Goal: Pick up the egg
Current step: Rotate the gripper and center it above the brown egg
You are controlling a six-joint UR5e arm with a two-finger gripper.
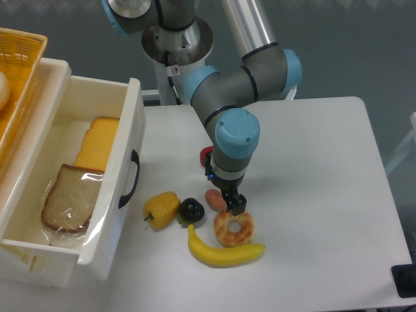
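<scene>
Pinkish-brown, the egg lies on the white worktop between the dark fruit and ring pastry; the claw hangs just beside it, its grip unclear.

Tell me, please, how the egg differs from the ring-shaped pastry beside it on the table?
The egg is a plain pinkish-brown oval; the pastry is a golden ring with a hole and pale patches. The egg is clearly smaller than the pastry. The egg is partly hidden behind the hand, while most of the pastry shows, only its upper edge being covered. Both lie on the white table, close beside each other under the arm.
</scene>
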